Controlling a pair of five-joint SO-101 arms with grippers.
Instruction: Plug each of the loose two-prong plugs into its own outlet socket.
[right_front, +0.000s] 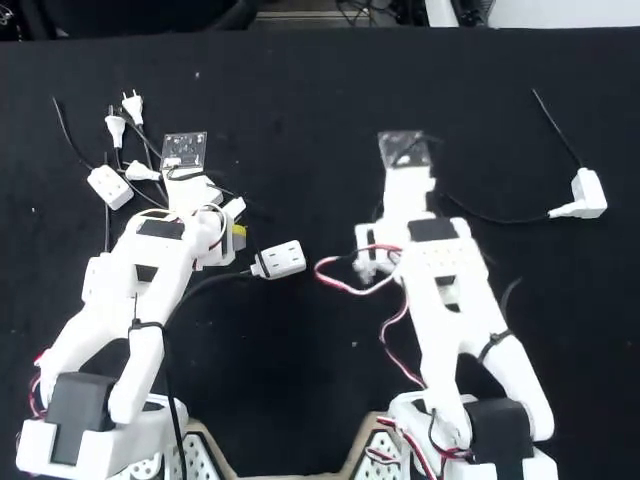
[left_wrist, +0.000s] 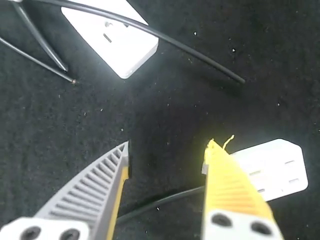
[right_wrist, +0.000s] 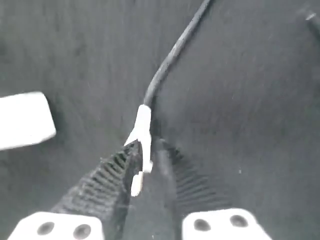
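Right gripper (right_wrist: 147, 145) first: its jaws are just opening around a flat white plug (right_wrist: 142, 125), which is standing up between the ribbed fingertips, and the plug's black cable (right_wrist: 175, 50) is curving away over the black table (right_wrist: 260, 100). Whether the plug is touching the cloth, I cannot tell. A white socket (right_wrist: 22, 120) is lying off to one side of that gripper, well apart from the plug.

The left gripper (left_wrist: 167, 145) is hanging wide open with nothing in it, grey finger (left_wrist: 110, 175) and yellow finger (left_wrist: 225, 175) spread over bare table. The same socket (left_wrist: 272, 170) is sitting just beside the yellow finger, slots facing up, with a dark lead (left_wrist: 160, 202) running in toward it. Farther out a second socket (left_wrist: 115, 35) is lying under a long black wire (left_wrist: 200, 50).

From the high view, the socket (right_front: 280, 260) is lying between the two arms, just beside the left gripper (right_front: 228, 222). Two loose plugs (right_front: 123, 112) are lying together at the far left, and a socket with a plug (right_front: 585, 195) in it is resting far out on the right
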